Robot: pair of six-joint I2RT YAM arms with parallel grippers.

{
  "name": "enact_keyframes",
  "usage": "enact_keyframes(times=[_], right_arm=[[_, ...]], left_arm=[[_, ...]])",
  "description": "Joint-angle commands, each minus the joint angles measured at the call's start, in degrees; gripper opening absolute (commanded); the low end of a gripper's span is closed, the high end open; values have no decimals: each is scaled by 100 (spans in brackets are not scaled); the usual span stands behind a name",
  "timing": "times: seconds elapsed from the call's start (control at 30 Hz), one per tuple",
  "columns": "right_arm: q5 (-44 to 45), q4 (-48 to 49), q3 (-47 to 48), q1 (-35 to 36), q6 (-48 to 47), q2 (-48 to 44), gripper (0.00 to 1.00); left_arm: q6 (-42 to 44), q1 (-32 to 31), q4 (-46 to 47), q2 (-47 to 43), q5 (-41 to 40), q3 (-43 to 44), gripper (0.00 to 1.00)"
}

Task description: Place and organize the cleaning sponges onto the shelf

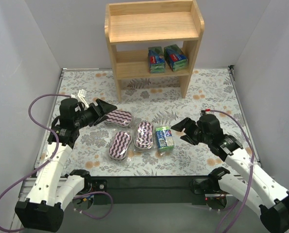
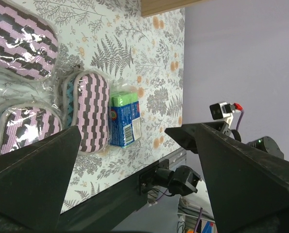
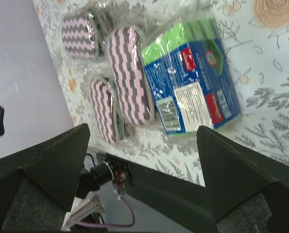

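Observation:
Three purple-and-white wavy sponge pads in clear wrap lie mid-table: one at the back left (image 1: 118, 117), one in front (image 1: 119, 144), one to the right (image 1: 144, 134). A boxy green-blue pack (image 1: 164, 137) lies just right of them. Two more packs (image 1: 156, 59) (image 1: 176, 57) stand on the wooden shelf's lower tier (image 1: 134, 69). My left gripper (image 1: 103, 112) is open and empty, high above the table. My right gripper (image 1: 181, 129) is open and empty, just right of the boxy pack (image 3: 190, 92).
The shelf's top tier (image 1: 154, 26) is bare, with a low raised rim. The floral tablecloth (image 1: 207, 97) covers the table between white walls. A black front rail (image 1: 149, 182) runs along the near edge between the arm bases.

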Motion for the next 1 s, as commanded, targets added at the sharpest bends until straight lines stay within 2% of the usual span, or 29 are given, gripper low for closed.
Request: enact_keyframes(times=[0.0, 0.23, 0.53, 0.8, 0.97], right_arm=[[-408, -702, -320, 24, -253, -535, 83], [-470, -712, -1016, 50, 222, -1046, 82], [-822, -88, -1000, 191, 240, -37, 79], [-840, 729, -982, 314, 468, 597, 63], [-559, 940, -815, 332, 530, 1027, 58]], left_arm=[[72, -25, 197, 93, 201, -167, 89], [107, -60, 356, 277, 43, -492, 89], [72, -122, 426, 436, 17, -668, 88], [28, -131, 435, 392, 52, -730, 86], [37, -131, 453, 392, 61, -756, 85]])
